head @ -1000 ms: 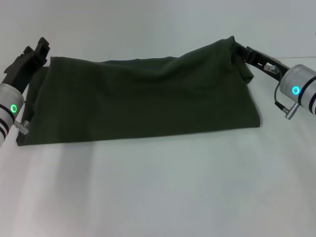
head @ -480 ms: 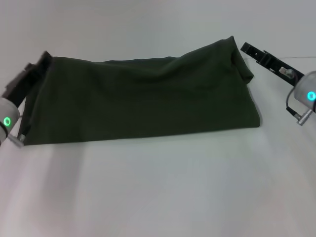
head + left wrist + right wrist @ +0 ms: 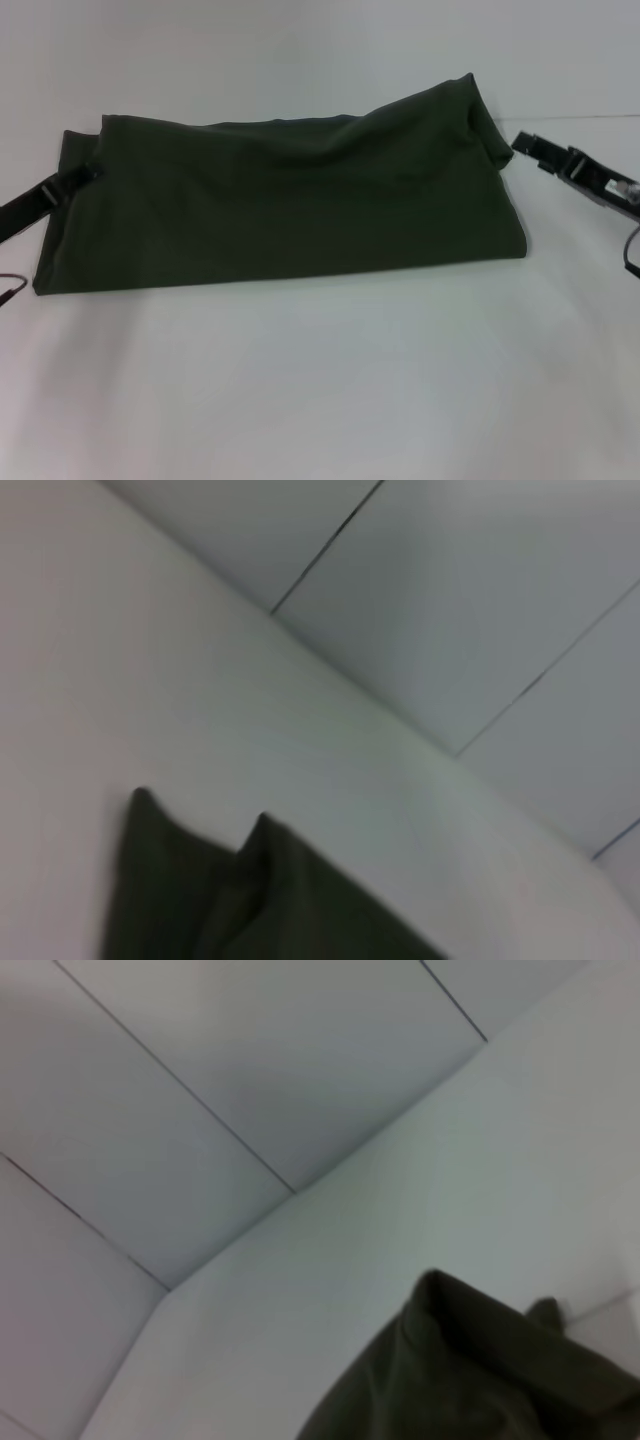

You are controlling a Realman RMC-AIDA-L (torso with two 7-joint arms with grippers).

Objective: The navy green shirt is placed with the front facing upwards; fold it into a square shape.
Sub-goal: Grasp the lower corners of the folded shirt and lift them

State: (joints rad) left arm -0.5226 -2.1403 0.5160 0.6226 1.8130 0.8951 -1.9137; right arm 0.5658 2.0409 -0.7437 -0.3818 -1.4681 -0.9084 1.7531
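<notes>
Jaws of the left gripper (image 3: 88, 172) touch the shirt's left edge but do not pinch the cloth, and whether they are spread cannot be told; those of the right gripper (image 3: 527, 146) sit just beside the shirt's right end, clear of the cloth, and their state cannot be told either. Lying across the middle of the white table (image 3: 320, 380), the navy green shirt (image 3: 285, 205) is folded into a long dark band, wider than deep, with plain fabric facing up. Its far right corner stands up in a raised, rumpled peak. Judging from this, the risks are that the peak slumps and skews the fold, or that the left gripper drags the edge out of line.
</notes>
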